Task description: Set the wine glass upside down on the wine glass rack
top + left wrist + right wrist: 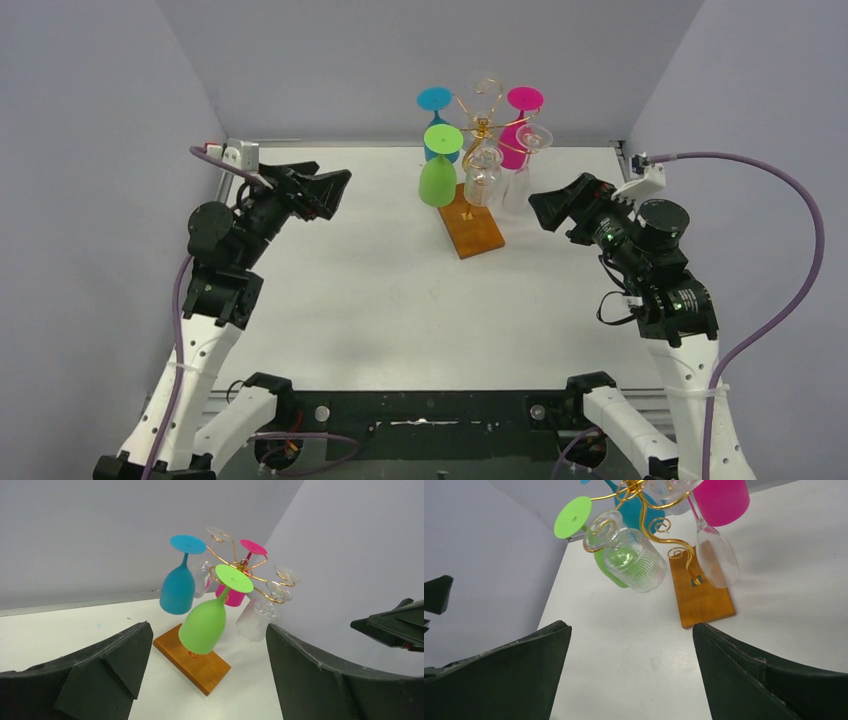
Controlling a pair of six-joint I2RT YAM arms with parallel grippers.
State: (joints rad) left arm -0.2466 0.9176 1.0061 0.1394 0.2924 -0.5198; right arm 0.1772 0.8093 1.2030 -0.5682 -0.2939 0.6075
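Recording the left gripper (335,187) raised over the left side of the white table (350,300), pointing toward the glassware and standing well apart from it. Finding its fingers spread wide in the wrist view, gripping nothing. Locating the green wine glass (438,180) next along, hanging upside down on the wine glass rack (478,235), foot resting flat on a gold spiral arm, stem slanting, bowl hanging tilted low over the left end of the orange-brown wooden base. Not being able to tell whether the rim is touching the wood. Confirming no contact with either gripper. Noting a blue glass (177,591) just behind the green one, likewise hanging inverted, its round foot uppermost. Observing the rack's thin wire stem rising from the base near the table's far edge, with curled arms fanning out at the top. Logging a ribbed clear glass (482,182) hanging mouth-down just right of the green one, over the middle of the base. Logging a pink glass (514,148) inverted behind it, and a smooth clear glass (522,180) hanging bowl-down at the rack's right side. Recording the right gripper (540,212) held over the right side of the table, facing the rack, near the smooth clear glass yet apart from it. Finding its fingers gaping fully, holding nothing.
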